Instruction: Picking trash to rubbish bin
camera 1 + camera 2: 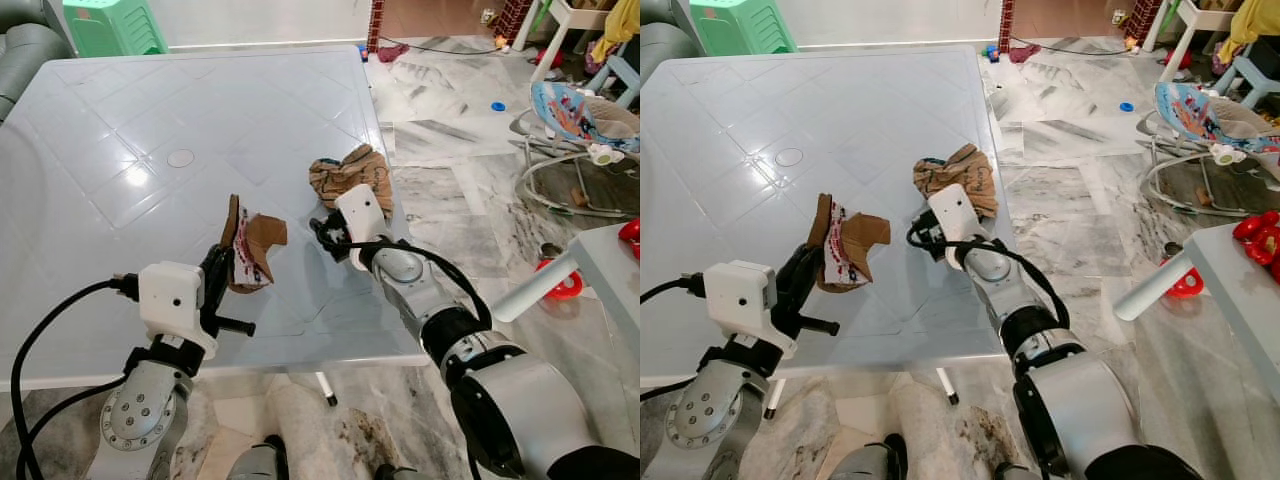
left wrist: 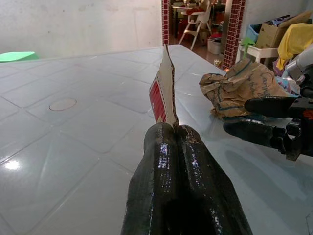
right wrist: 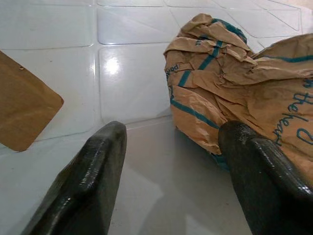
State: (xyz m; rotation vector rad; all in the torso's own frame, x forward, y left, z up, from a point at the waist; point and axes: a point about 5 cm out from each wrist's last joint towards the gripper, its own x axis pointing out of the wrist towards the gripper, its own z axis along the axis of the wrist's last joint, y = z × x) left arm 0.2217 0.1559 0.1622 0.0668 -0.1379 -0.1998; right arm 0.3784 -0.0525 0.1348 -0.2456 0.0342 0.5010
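Cardboard scrap sits pinched in your left gripper; nothing binned yet. Your right gripper gapes empty beside the crumpled paper bag on the table.

— Plenty of daylight in here, isn't there?

— Yes, bright and even. The white table throws back small hot spots of glare, one near its round plug.

— Shadows?

— Soft ones, close under the cardboard scrap and the crumpled paper bag.

— Sharpness?

— Head views are crisp, lines bowing slightly at the edges. In the wrist views the black fingers up close go soft and shiny.
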